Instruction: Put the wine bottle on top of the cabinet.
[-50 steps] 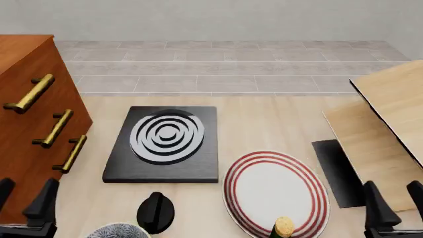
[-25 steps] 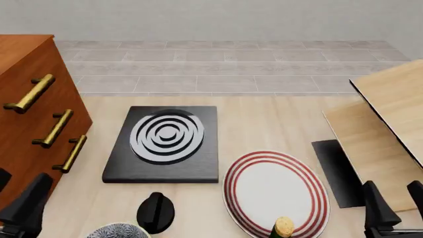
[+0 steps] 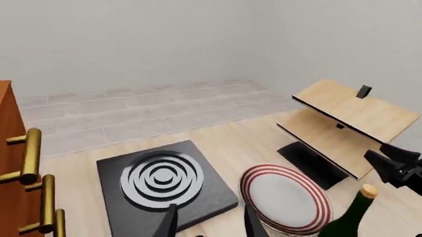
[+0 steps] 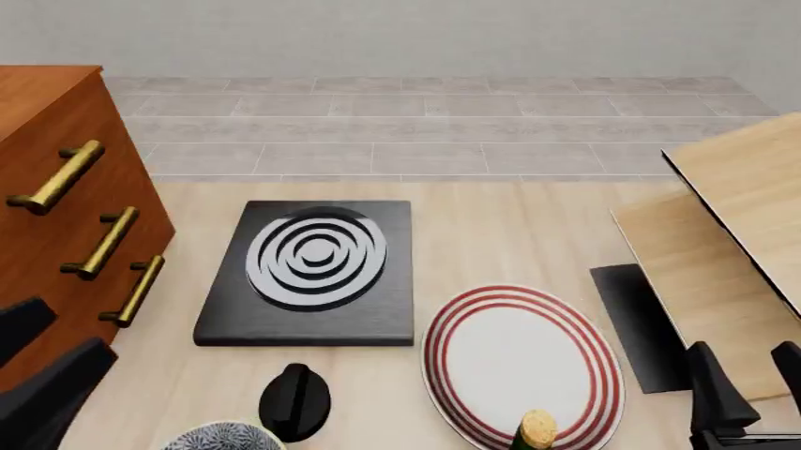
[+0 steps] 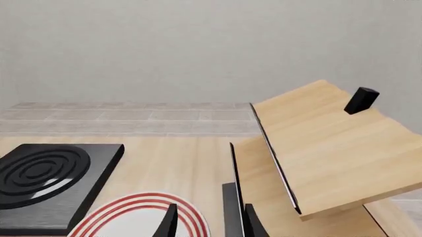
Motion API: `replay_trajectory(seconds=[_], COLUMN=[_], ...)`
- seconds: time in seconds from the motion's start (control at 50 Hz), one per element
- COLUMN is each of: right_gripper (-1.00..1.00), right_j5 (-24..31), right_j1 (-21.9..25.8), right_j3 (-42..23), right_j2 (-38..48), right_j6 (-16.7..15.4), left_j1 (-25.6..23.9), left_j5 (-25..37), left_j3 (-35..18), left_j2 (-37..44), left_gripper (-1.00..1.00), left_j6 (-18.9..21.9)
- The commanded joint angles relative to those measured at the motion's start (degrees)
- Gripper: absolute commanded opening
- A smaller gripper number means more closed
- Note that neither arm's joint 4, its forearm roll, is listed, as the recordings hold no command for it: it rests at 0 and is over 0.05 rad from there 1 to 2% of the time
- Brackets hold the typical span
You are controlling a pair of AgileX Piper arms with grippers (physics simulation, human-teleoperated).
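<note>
The wine bottle shows only its tan cork [image 4: 538, 429] at the front view's bottom edge, just in front of the striped plate. In the left wrist view the dark-green neck and cork [image 3: 356, 210] show; the label is out of view. The reddish-brown cabinet [image 4: 51, 187] with brass handles stands at the left. My left gripper [image 4: 75, 326] is open and empty, low beside the cabinet's front, well left of the bottle. My right gripper [image 4: 742, 370] is open and empty at the bottom right, to the right of the bottle. It also shows in the left wrist view [image 3: 396, 165].
A black burner slab with grey rings [image 4: 313, 267] lies mid-table. A red-striped white plate [image 4: 523, 361], a black knob-shaped object [image 4: 296, 401] and a patterned bowl [image 4: 223, 437] sit near the front. Pale wood panels [image 4: 738, 225] and a black mat [image 4: 639, 323] are at the right.
My left gripper has turned and shifted at the bottom left, its fingers now slanting up toward the cabinet. The right gripper and the bottle have not moved.
</note>
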Motion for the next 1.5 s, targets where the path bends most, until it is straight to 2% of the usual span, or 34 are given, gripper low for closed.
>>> replay_trajectory(seconds=[0.02, 0.08, 0.12, 0.16, 0.22, 0.3, 0.36, 0.38, 0.46, 0.54, 0.6, 0.66, 0.72, 0.84, 0.98, 1.06, 1.16, 1.22, 1.5], right_gripper=[1.0, 1.0, 1.0, 1.0, 1.0, 1.0, 1.0, 1.0, 1.0, 1.0, 1.0, 1.0, 1.0, 1.0, 1.0, 1.0, 1.0, 1.0, 1.0], right_j5=[-0.36, 0.77, -0.01, -0.53, 0.61, -0.38, 0.41, 0.71, -0.23, 0.44, 0.09, -0.17, 0.45, -0.12, -0.32, 0.39, -0.05, 0.33, -0.2], right_j1=[0.05, -0.04, 0.02, 0.06, -0.04, 0.06, -0.01, -0.04, 0.06, -0.01, 0.02, 0.05, -0.02, 0.05, 0.07, 0.0, 0.04, 0.0, 0.07], right_j3=[-0.03, -0.1, -0.08, 0.05, -0.05, -0.02, -0.12, -0.09, -0.16, -0.05, -0.04, -0.02, 0.03, 0.0, 0.04, 0.09, 0.0, 0.09, 0.0], right_j2=[-0.06, 0.09, -0.05, -0.06, 0.05, -0.06, -0.02, 0.07, -0.07, 0.02, -0.03, -0.05, 0.15, -0.05, -0.06, 0.07, -0.05, 0.06, -0.06], right_j6=[-0.39, 0.64, -0.11, -0.48, 0.51, -0.39, 0.25, 0.6, -0.39, 0.35, 0.01, -0.21, 0.52, -0.16, -0.31, 0.45, -0.07, 0.4, -0.22], left_j1=[-7.88, -10.63, -11.24, -13.11, -15.79, -18.7, -21.56, -23.21, -24.01, -24.62, -26.07, -29.64, -30.19, -32.0, -35.05, -36.53, -38.99, -39.72, -41.25], left_j5=[0.39, -1.77, -2.64, -4.42, -6.86, -9.49, -11.28, -12.3, -13.26, -13.49, -14.49, -17.05, -17.83, -20.81, -21.43, -22.34, -24.02, -25.03, -26.48], left_j3=[-3.73, -3.87, -4.84, -4.8, -4.04, -3.35, -3.73, -3.63, -4.0, -5.31, -5.6, -5.75, -6.03, -6.03, -6.98, -7.25, -7.68, -7.67, -9.02], left_j2=[5.13, 8.07, 9.05, 11.31, 13.71, 16.54, 18.94, 20.95, 22.93, 23.92, 25.41, 29.49, 30.93, 35.86, 38.49, 40.36, 44.71, 47.04, 50.73], left_gripper=[1.0, 1.0, 1.0, 1.0, 1.0, 1.0, 1.0, 1.0, 1.0, 1.0, 1.0, 1.0, 1.0, 1.0, 1.0, 1.0, 1.0, 1.0, 1.0], left_j6=[0.92, 2.89, 2.27, 3.66, 3.17, 4.62, 4.19, 5.16, 5.68, 5.27, 4.46, 6.11, 6.47, 8.31, 6.9, 7.19, 8.34, 9.73, 9.01])
